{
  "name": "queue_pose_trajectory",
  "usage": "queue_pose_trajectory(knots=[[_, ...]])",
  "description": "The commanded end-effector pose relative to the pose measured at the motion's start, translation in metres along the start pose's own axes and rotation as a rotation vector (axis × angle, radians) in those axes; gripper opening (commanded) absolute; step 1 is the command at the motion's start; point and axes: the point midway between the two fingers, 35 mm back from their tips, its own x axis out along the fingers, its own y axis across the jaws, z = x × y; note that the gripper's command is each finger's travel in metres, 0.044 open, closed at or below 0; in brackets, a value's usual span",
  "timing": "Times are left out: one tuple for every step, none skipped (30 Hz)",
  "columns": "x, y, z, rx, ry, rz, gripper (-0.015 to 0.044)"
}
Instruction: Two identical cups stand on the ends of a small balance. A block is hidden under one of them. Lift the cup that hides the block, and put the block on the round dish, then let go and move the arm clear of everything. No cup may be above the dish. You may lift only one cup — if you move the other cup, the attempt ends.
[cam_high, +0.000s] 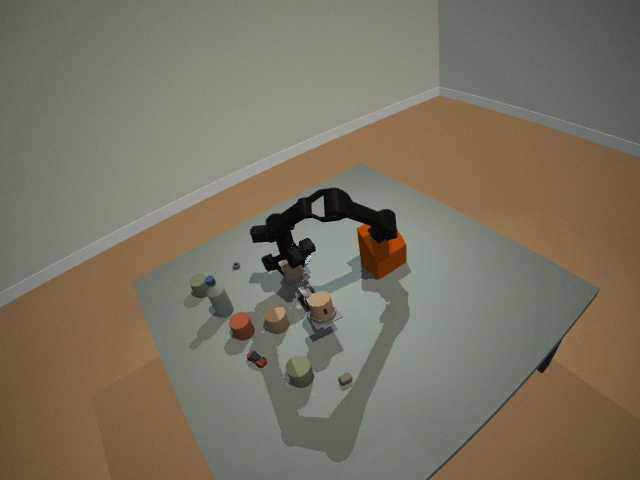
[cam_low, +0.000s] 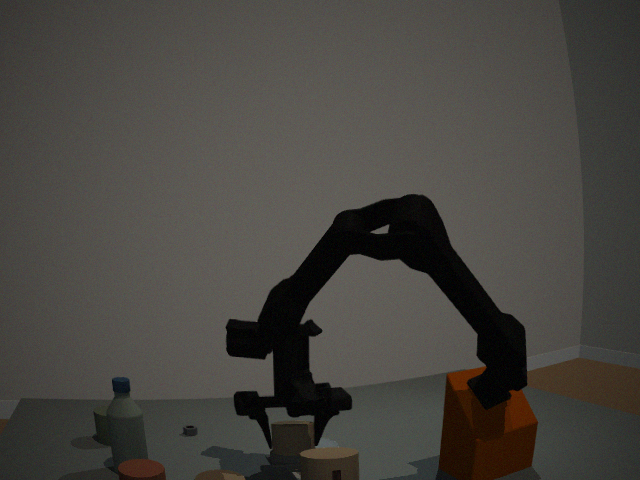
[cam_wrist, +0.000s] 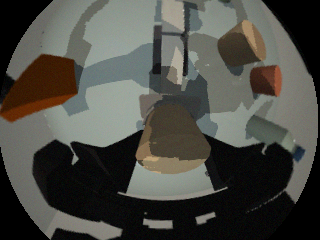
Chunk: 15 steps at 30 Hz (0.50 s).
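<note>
The far tan cup (cam_high: 292, 272) (cam_low: 292, 439) (cam_wrist: 175, 145) stands on the far end of the balance (cam_high: 336, 316) (cam_wrist: 172, 45). My gripper (cam_high: 294, 273) (cam_low: 293, 445) (cam_wrist: 170, 133) points down around this cup, one finger on each side, close to its walls. The fingers stand wide, with a narrow gap at the right side in the exterior view, so it reads as open. The near tan cup (cam_high: 320, 306) (cam_low: 329, 465), with a dark slot, stands on the near end. The pale round dish (cam_high: 309, 257) (cam_low: 328, 442) is just behind the far cup, partly hidden. No block shows.
An orange block-shaped base (cam_high: 382, 255) (cam_low: 488, 439) (cam_wrist: 45, 85) is under the arm. A bottle (cam_high: 221, 301) (cam_low: 126, 434) (cam_wrist: 267, 130), red cup (cam_high: 241, 326) (cam_wrist: 266, 80), loose tan cup (cam_high: 276, 320) (cam_wrist: 237, 45), green cups, toy car (cam_high: 256, 358) and small brown object (cam_high: 345, 379) stand around the balance.
</note>
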Motion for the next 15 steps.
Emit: queue_pose_trajectory(knots=[[0.0013,0.0007,0.0006,0.005,-0.006,-0.002,0.0328],[0.0013,0.0007,0.0006,0.005,-0.006,-0.002,0.0321],[0.0013,0.0007,0.0006,0.005,-0.006,-0.002,0.0315],[0.0013,0.0007,0.0006,0.005,-0.006,-0.002,0.0308],[0.0013,0.0007,0.0006,0.005,-0.006,-0.002,0.0301],[0.0013,0.0007,0.0006,0.005,-0.006,-0.002,0.0275],[0.0011,0.0007,0.0006,0.005,-0.006,-0.002,0.0249],[0.0007,0.0006,0.0005,0.005,-0.006,-0.002,0.0222],[0.0001,0.0005,0.0005,0.005,-0.006,-0.002,0.0196],[-0.0006,0.0003,0.0004,0.005,-0.006,-0.002,0.017],[-0.0016,0.0001,0.0003,0.005,-0.005,-0.002,0.0144],[-0.0027,-0.0001,0.0002,0.005,-0.005,-0.002,0.0118],[-0.0039,-0.0004,0.0,0.005,-0.005,-0.002,0.0091],[-0.005,-0.0006,-0.0001,0.005,-0.005,-0.002,0.0065],[-0.0062,-0.0009,-0.0002,0.005,-0.005,-0.002,0.0039]])
